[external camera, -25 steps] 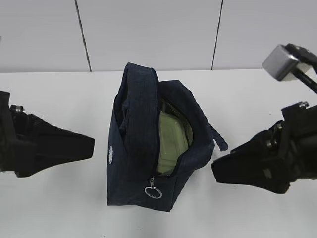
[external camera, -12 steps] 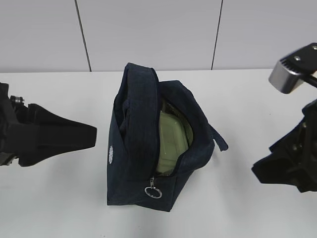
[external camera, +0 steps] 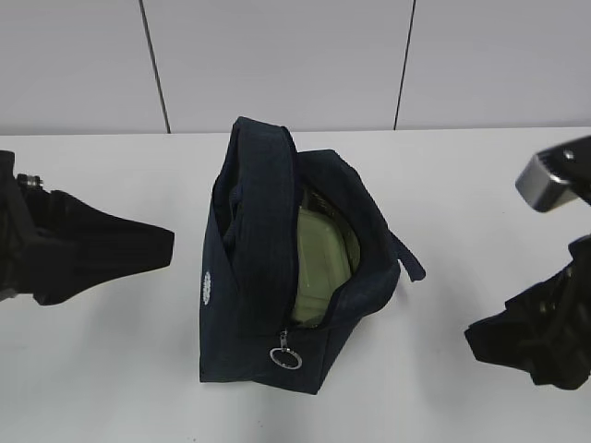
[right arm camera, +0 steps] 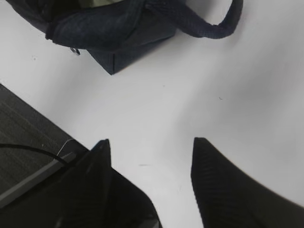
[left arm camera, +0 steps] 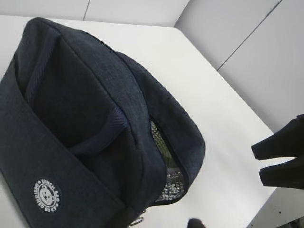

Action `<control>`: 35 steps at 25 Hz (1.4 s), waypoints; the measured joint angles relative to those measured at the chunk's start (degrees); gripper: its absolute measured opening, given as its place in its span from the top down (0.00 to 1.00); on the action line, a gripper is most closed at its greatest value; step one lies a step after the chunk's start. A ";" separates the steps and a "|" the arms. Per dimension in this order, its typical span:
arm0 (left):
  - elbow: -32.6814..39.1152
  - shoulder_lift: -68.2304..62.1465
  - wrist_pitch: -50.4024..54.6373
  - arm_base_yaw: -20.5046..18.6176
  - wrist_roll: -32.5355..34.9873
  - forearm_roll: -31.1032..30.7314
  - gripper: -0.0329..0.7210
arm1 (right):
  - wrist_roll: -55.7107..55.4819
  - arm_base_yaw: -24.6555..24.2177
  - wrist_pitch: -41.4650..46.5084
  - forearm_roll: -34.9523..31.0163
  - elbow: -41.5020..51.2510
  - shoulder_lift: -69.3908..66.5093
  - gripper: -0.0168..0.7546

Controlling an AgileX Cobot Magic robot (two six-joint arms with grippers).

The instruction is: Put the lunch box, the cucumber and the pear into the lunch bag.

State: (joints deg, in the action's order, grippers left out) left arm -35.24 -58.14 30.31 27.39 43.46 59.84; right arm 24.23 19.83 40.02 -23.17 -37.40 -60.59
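Right wrist view showed the right gripper (right arm camera: 149,147) with jaws spread, holding nothing, over the white table (right arm camera: 190,90), the lunch bag (right arm camera: 118,28) beyond. Exterior view best showed the lunch box (external camera: 320,263) inside the unzipped bag; the left gripper (external camera: 166,251) hung beside it, its jaws' spacing indiscernible. Grey wall panels (external camera: 277,65) stood behind.

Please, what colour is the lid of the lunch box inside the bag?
Pale sage green; the lunch box lid shows best in the exterior view.
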 joint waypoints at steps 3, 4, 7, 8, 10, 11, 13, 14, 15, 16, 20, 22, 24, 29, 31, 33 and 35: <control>0.05 0.00 0.00 0.00 0.38 -1.35 0.64 | 3.08 0.00 -9.05 -1.59 6.49 2.63 0.43; 0.05 0.00 0.00 0.00 0.42 -2.08 0.64 | 3.62 0.00 -12.35 -2.11 8.26 3.76 0.43; 0.05 -0.27 1.07 0.00 0.42 -5.35 0.64 | 4.66 0.00 -21.27 -2.82 11.27 5.76 0.43; 0.05 -0.69 1.91 0.00 0.42 -7.12 0.64 | 5.30 0.00 -23.82 -2.96 11.83 6.05 0.43; 0.05 -1.74 3.22 0.00 0.42 -10.24 0.64 | 7.09 0.00 -29.82 -3.25 12.75 5.95 0.43; 0.05 -2.42 3.62 0.00 0.42 -11.12 0.64 | 8.00 0.00 -32.26 -3.25 13.04 5.67 0.43; 0.05 -3.23 3.64 0.00 0.42 -12.08 0.64 | 10.64 0.00 -37.34 -3.10 13.08 3.91 0.43; -0.08 -3.49 3.66 0.00 0.44 -12.55 0.64 | 11.82 0.00 -39.24 -2.87 13.08 2.88 0.43; -0.20 -3.66 3.66 0.00 0.44 -12.89 0.64 | 12.87 0.00 -41.03 -2.60 13.08 1.25 0.43; -0.41 -3.77 3.66 0.00 0.44 -13.08 0.64 | 13.56 0.00 -42.16 -2.49 13.08 -0.15 0.43; -1.47 -3.85 3.61 0.00 0.44 -13.54 0.64 | 10.90 0.00 -43.21 -5.45 13.08 -4.18 0.43; -1.53 -3.85 3.61 0.00 0.49 -13.61 0.64 | 9.19 0.00 -43.46 -9.97 13.08 -4.95 0.43; -1.53 -3.87 3.80 0.00 0.49 -13.66 0.64 | 8.61 0.00 -43.57 -12.39 13.08 -5.23 0.43; -1.53 -3.87 4.10 0.00 0.49 -13.66 0.64 | 10.12 0.00 -43.80 -10.79 13.08 -5.37 0.43; -1.53 -3.87 4.10 0.00 0.49 -13.66 0.64 | 10.23 0.43 -43.69 -9.99 13.08 -5.37 0.45; -1.53 -3.87 4.10 0.00 0.49 -14.43 0.64 | 10.33 2.36 -43.45 -9.19 13.08 -5.37 0.48; -1.81 -3.87 4.10 0.00 0.49 -16.40 0.64 | 10.36 5.52 -43.36 -8.84 13.08 -5.37 0.51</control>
State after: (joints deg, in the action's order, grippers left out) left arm -37.05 -62.01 34.42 27.39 43.95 43.43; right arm 34.59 25.35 -3.35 -32.01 -24.32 -65.95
